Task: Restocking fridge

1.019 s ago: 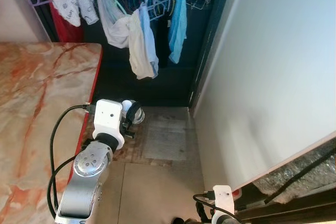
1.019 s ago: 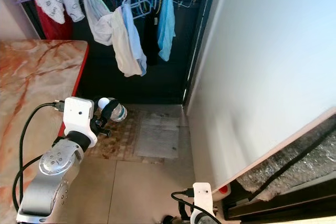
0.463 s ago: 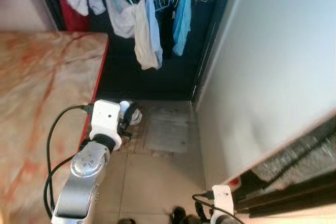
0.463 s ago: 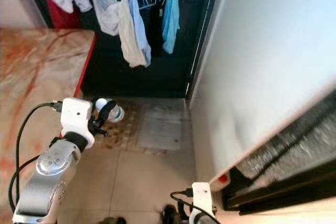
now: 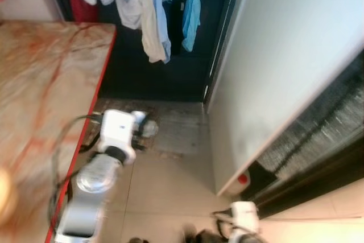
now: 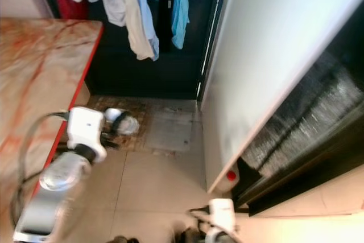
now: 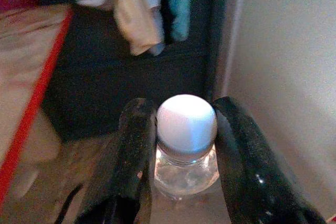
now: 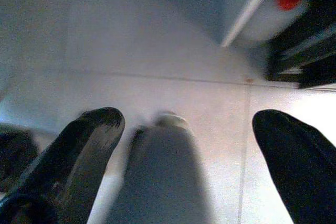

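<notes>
Left eye view – progress: your left hand (image 5: 142,130) was clamped on one small clear bottle (image 5: 149,128), carried at the tabletop's red edge, above the floor mat (image 5: 173,134). Not stocked yet; I'd judge you were mid-carry toward the fridge.
Left eye view – panel: one plain white panel stood to your right, with something wrapped in clear plastic in a dark gap (image 5: 318,140) showing past its edge. You still had to reach into the fridge and place the bottle.
Left eye view – count: one marble tabletop (image 5: 40,83), one mat, one clothes rack with several hanging garments (image 5: 153,21); exact number too blurred to tell.
Right eye view – same scene: bottle held in the left hand, well apart from the dark gap. One red spot (image 6: 230,175) sat at the panel's lower corner. Right hand (image 6: 213,229) hung low at the frame's bottom, idle.
Left wrist view – grip: both black fingers (image 7: 131,161) pressed on the bottle's neck, one either side, just under its white cap (image 7: 186,123). Count: one bottle, one cap.
Right wrist view – state: your right hand's two fingers (image 8: 84,145) were spread wide, holding nothing, over the pale tiled floor (image 8: 173,51). A blurred grey shape sat between them; I can't tell what it was.
Remaining: whole placement step, as far as you can see here.
</notes>
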You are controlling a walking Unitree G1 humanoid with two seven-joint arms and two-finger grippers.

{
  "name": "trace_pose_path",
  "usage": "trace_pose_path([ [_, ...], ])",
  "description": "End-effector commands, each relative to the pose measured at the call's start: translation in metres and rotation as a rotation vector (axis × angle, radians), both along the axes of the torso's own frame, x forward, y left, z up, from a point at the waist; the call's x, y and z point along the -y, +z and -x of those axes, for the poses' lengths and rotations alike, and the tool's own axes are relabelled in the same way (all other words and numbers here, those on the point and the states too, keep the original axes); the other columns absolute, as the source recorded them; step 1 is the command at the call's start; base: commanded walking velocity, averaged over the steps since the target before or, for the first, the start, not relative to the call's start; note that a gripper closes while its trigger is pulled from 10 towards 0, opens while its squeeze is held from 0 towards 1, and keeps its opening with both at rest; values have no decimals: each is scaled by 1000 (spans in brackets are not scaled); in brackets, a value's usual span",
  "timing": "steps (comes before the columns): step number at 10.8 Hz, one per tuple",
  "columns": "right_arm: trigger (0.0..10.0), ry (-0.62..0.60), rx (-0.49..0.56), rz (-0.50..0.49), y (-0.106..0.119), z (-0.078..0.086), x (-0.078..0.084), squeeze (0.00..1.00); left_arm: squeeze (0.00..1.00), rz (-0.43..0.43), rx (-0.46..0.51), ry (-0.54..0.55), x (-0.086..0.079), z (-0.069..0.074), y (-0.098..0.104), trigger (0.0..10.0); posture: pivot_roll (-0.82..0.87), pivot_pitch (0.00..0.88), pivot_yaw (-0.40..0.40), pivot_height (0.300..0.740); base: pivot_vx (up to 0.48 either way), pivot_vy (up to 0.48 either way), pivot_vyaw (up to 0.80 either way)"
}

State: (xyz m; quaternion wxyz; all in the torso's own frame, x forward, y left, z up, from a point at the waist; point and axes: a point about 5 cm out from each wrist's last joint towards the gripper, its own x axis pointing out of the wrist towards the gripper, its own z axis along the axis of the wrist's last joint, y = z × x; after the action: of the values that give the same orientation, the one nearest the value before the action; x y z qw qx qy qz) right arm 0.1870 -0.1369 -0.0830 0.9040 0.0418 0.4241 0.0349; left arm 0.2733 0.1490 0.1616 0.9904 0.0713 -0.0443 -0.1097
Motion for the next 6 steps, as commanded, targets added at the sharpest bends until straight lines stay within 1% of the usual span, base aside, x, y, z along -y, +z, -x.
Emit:
trace_pose_path([
  [1, 10000, -15, -15, 14, -2, 4, 8, 0, 0, -11, -24, -4, 1, 0, -7, 10000, 2, 169, -47, 740, -251, 0, 0],
  [2, 10000, -15, -14, 14, -2, 4, 8, 0, 0, -18, -39, 3, -1, -1, -10, 10000, 0, 170, -46, 740, 0, 0, 0],
  [3, 10000, -17, -13, 14, -2, 4, 7, 0, 0, 34, -109, 42, -7, -4, -23, 10000, -1, 169, -47, 740, 0, 0, 0],
  [4, 10000, -18, -13, 14, -2, 4, 7, 0, 0, 71, -141, 50, -10, -5, -29, 10000, -3, 169, -47, 740, 0, 0, 0],
  [5, 10000, -21, -13, 14, -2, 4, 7, 0, 0, 127, -202, 73, -16, -7, -42, 10000, -7, 168, -46, 740, 0, 0, 0],
  [6, 10000, -23, -13, 15, -2, 3, 7, 0, 0, 112, -279, 115, -31, -11, -64, 10000, -7, 169, -46, 740, 0, 0, 0],
])
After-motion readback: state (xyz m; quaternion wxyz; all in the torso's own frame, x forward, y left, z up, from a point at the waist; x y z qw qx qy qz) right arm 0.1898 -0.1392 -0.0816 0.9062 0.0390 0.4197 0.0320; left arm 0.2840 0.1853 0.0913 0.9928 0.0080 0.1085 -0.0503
